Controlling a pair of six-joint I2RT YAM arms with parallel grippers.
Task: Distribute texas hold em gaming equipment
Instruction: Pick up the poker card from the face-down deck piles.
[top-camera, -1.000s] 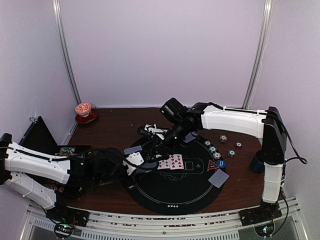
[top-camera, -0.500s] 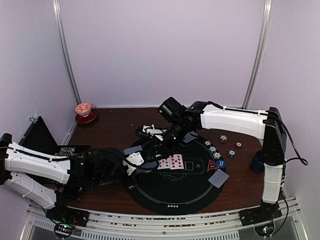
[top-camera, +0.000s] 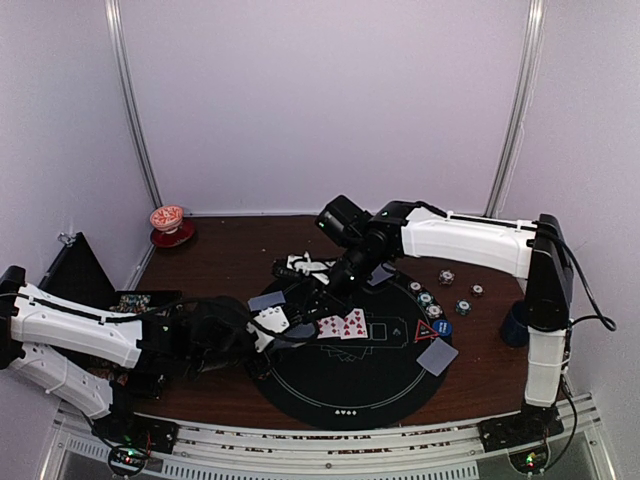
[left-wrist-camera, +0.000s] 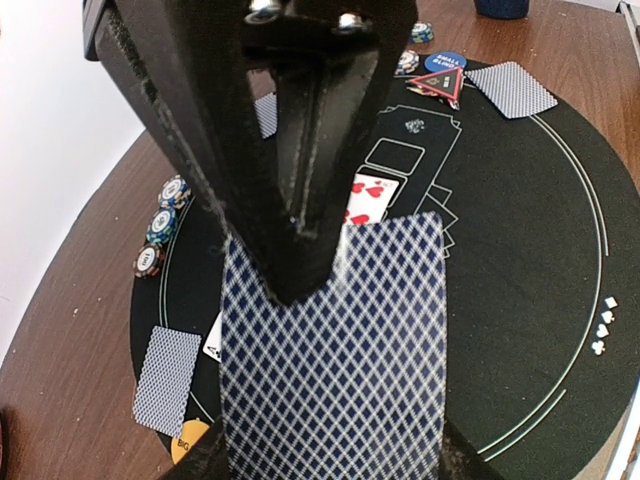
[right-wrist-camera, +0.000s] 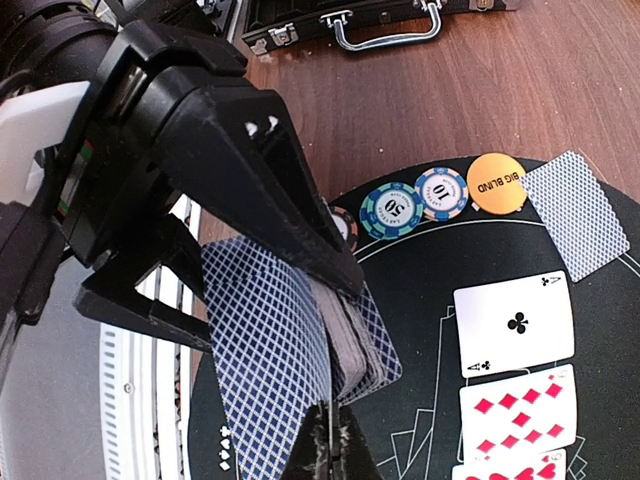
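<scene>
Right claw (right-wrist-camera: 325, 445) pinching card (right-wrist-camera: 265, 350), chips (right-wrist-camera: 415, 200), case (right-wrist-camera: 340, 20) nearby

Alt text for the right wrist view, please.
The left hand grips a deck of blue-backed cards over the black mat, with the right hand closed at the deck's lower edge. Nearby lie a face-up ace of clubs, red-suit cards, striped chips and an orange Big Blind button.

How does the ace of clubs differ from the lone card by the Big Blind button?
The ace lies face up, white, beside a diamonds card. The lone card lies face down, blue-latticed, next to the Big Blind button at the mat's edge. Both lie flat, ungripped.
</scene>
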